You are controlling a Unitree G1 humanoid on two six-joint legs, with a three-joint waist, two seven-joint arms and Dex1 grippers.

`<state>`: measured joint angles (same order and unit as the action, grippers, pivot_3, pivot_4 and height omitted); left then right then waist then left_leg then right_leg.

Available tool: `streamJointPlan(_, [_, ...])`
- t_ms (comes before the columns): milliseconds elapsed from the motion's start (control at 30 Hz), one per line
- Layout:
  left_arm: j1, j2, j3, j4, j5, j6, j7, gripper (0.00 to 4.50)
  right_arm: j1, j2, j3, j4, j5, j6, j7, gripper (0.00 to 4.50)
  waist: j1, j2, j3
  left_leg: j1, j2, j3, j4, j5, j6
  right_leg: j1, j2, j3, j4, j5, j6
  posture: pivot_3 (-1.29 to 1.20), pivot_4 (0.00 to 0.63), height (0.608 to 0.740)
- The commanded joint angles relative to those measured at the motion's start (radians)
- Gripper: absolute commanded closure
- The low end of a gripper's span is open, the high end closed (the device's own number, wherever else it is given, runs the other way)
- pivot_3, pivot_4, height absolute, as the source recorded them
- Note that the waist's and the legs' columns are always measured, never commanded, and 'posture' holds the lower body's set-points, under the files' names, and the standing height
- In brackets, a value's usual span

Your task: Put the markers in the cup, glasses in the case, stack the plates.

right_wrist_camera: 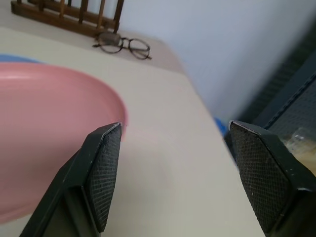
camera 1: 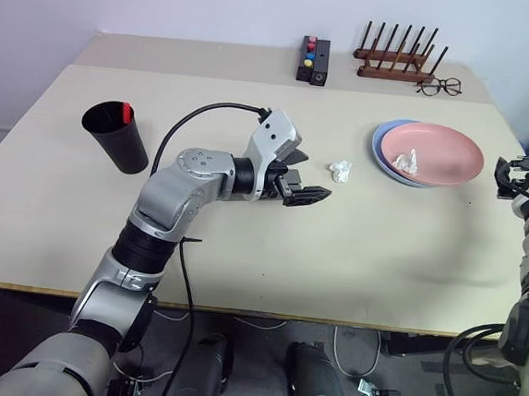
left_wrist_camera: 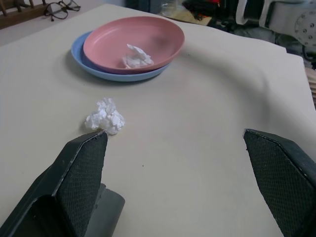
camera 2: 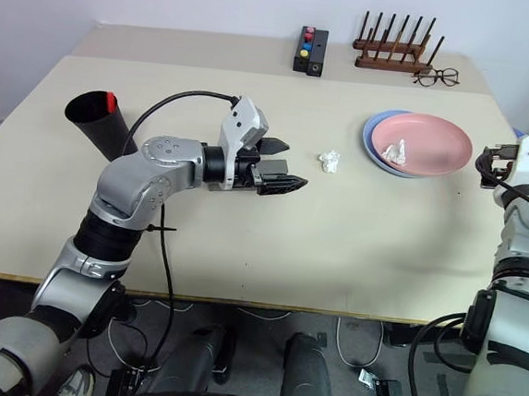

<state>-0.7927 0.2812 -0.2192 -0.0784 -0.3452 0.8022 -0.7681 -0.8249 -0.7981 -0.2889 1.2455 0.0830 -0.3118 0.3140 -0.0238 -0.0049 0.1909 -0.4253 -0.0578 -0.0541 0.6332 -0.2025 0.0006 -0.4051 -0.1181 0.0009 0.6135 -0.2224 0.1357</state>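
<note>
The left gripper is hanging over the middle of the table, fingers spread wide with nothing between them, and there is a grey case lying right under it, with a broad bare stretch of tabletop running down to the near edge. Just ahead of its fingertips a crumpled white paper ball is sitting alone on the surface, near but not touching. Further toward the right side, the pink plate is resting off-centre on the blue plate, so the stack is not yet neat, and a second bit of crumpled paper is lying in the pink one. The right gripper is hovering by the table's right edge, just beside the pink plate's rim, jaws standing well apart and holding nothing; in its wrist view the tabletop is running out to the far right corner with dark floor beyond. Over on the left, the black cup is leaning, tilted, with a red marker cap poking up inside its mouth; the rest of the marker is hidden. Along the far edge, a small black box with coloured buttons, a wooden peg rack and thin clear-lens spectacles are lining up, well clear of both arms, leaving most of the centre open
</note>
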Motion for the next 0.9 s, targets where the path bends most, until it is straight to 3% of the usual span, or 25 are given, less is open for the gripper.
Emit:
streamJointPlan(33, [-0.021,0.005,0.008,-0.015,-0.008,-0.011,-0.006,0.0,-0.005,0.013,-0.002,-0.017,0.005,-0.002,0.011,1.0,0.002,0.0,0.0,0.0,0.0,0.0,0.0,0.0,0.0,0.0,0.0,0.0,0.0,0.0,0.0,0.0,0.15,0.74])
streamJointPlan(900, [-0.023,0.009,0.006,-0.014,-0.013,-0.007,0.003,0.0,0.006,0.108,0.001,-0.032,0.016,0.026,0.084,1.0,0.004,0.0,0.0,0.0,0.0,0.0,0.0,0.0,-0.001,0.0,0.0,0.0,0.0,0.001,0.002,0.0,0.15,0.74])
